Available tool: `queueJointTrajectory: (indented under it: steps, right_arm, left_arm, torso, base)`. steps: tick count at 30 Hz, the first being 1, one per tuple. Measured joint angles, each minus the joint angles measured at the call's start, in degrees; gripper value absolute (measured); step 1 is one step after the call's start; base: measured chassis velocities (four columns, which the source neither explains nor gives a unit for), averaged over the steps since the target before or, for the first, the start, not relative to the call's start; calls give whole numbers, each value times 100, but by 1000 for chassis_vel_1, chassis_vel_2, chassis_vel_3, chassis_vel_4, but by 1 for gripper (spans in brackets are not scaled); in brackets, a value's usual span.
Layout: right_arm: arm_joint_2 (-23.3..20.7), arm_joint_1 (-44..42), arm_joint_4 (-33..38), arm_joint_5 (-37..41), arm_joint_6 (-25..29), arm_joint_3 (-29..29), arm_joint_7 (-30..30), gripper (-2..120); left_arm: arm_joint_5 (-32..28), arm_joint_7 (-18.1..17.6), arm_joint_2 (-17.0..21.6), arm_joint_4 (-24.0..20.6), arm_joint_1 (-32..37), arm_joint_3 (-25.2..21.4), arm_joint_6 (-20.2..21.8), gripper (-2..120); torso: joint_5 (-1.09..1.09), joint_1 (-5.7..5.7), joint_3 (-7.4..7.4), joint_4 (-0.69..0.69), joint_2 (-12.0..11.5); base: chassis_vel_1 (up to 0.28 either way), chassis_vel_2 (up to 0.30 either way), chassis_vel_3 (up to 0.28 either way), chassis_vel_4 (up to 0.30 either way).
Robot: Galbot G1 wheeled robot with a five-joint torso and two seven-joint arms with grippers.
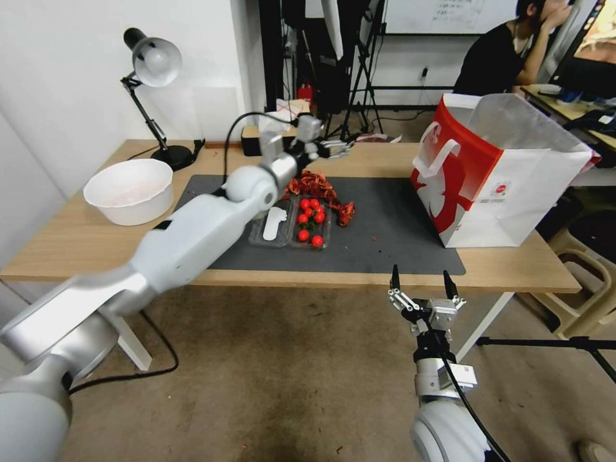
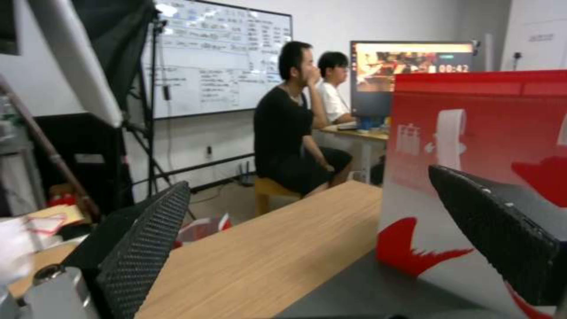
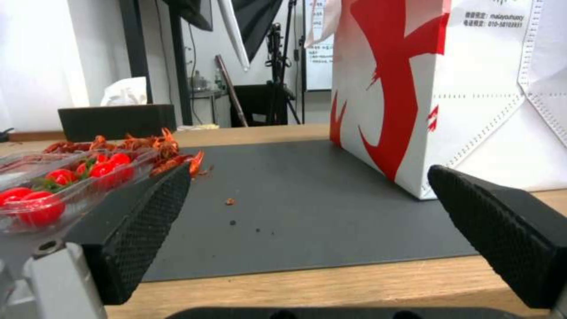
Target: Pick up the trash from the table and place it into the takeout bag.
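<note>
Clear plastic tray point(image 1: 292, 226) of cherry tomatoes mid-mat point(image 1: 385, 237) on counter point(image 1: 70, 247), long axis across it (crayfish shells point(image 1: 321, 187) behind). Takeout bag point(image 1: 513, 186) upright right, red side facing tray. Left end effector point(image 1: 339, 149) spread above shells; right end effector point(image 1: 420, 282) spread, empty, off front edge.

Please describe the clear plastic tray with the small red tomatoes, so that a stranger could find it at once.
Find the dark grey mat on the long wooden table. The clear plastic tray lies near the mat's middle, beside a heap of red crayfish shells. It alone is transparent, holding round red tomatoes and a white piece.
</note>
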Motion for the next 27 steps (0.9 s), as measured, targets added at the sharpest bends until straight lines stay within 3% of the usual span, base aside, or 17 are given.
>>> queueJointTrajectory:
  steps: [18, 19, 27]
  right_arm:
    - [-5, 4, 0, -4, -3, -34, -9, 100]
    - [-15, 4, -4, -5, -3, -39, -11, 100]
    - [-39, 19, -41, -5, -4, -62, -14, 100]
  left_arm:
    - [208, -154, 619, -809, 945, -763, 39, 100]
    - [311, -229, 772, -1003, 1245, -1061, 79, 100]
    - [569, -328, 1206, -1579, 2412, -1932, 136, 100]
  torso:
    - [1, 0, 0, 0, 0]
    - [2, 0, 0, 0, 0]
    - [0, 0, 0, 1, 0]
  base:
    - [0, 0, 0, 0]
    - [0, 0, 0, 0]
    - [0, 0, 0, 0]
